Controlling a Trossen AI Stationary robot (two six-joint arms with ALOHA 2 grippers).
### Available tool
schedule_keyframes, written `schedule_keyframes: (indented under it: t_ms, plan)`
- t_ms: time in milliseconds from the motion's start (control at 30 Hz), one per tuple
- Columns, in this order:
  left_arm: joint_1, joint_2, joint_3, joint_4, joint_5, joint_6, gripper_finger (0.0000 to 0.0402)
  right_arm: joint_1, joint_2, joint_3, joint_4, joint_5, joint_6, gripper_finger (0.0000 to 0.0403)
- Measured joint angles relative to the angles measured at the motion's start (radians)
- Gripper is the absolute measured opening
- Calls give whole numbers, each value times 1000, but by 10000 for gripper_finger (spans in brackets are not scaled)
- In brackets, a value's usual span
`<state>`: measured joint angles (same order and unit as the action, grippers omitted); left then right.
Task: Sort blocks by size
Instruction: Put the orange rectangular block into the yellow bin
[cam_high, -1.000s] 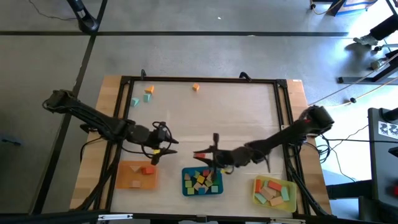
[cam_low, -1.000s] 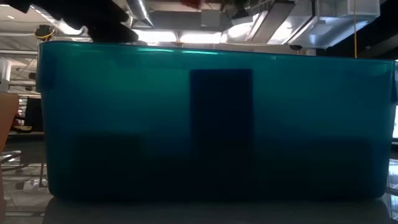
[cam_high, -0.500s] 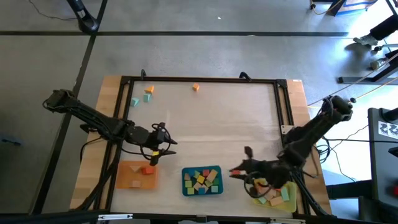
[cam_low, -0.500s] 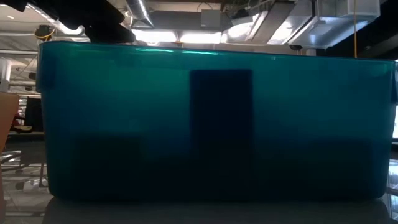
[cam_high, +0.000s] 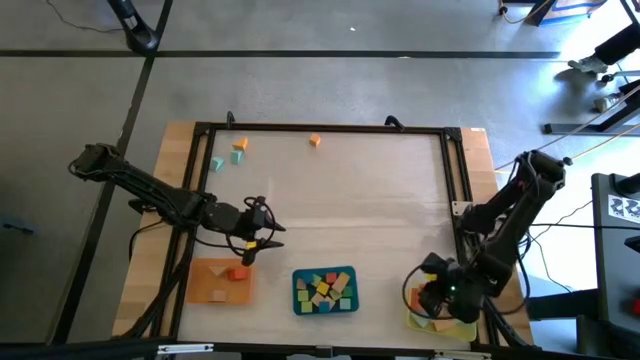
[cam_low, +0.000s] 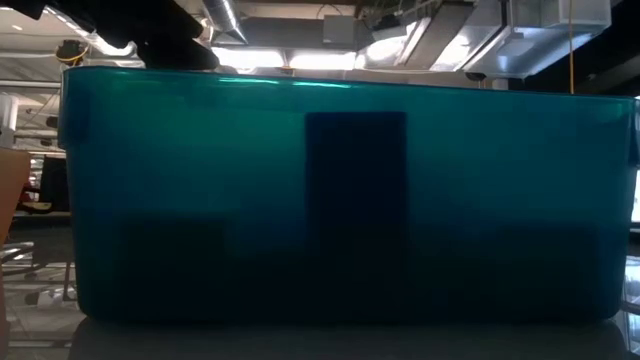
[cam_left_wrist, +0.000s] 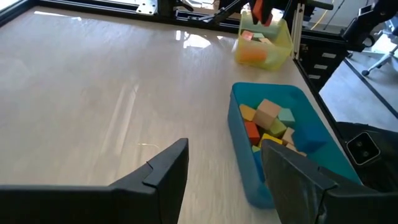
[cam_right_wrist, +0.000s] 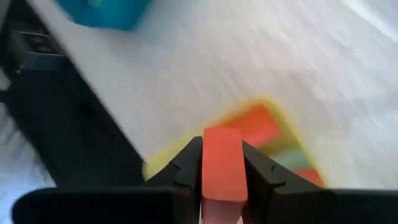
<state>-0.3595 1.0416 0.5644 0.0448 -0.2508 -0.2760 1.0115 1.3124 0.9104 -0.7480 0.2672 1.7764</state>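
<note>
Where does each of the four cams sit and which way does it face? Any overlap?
High: overhead, straight down on the table; both arms show.
Low: table height, filled by the teal tray wall; a dark bit of an arm at top.
Left wrist: past the open left gripper, over the teal tray's blocks toward the yellow tray.
Right wrist: down over the yellow tray, right gripper clamping a red block.
Shared: both wrist views show the yellow tray; the left one also shows the red block.

Glossy translucent plastic teal tray (cam_left_wrist: 245, 168) (pale matt tabletop (cam_left_wrist: 93, 81))
</note>
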Motion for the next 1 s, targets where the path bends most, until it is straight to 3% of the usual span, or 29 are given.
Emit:
schedule_keyframes:
  t_ms: [200,400,1000]
  plan:
    - [0,1,0,2,-20,9,186,51,1,-70,4,7,203,73]
    - [0,1,0,16,-68,22,186,50,38,-94,60,-102,210,74]
    - [16,1,0,19,-76,22,186,117,47,-81,46,-134,403,74]
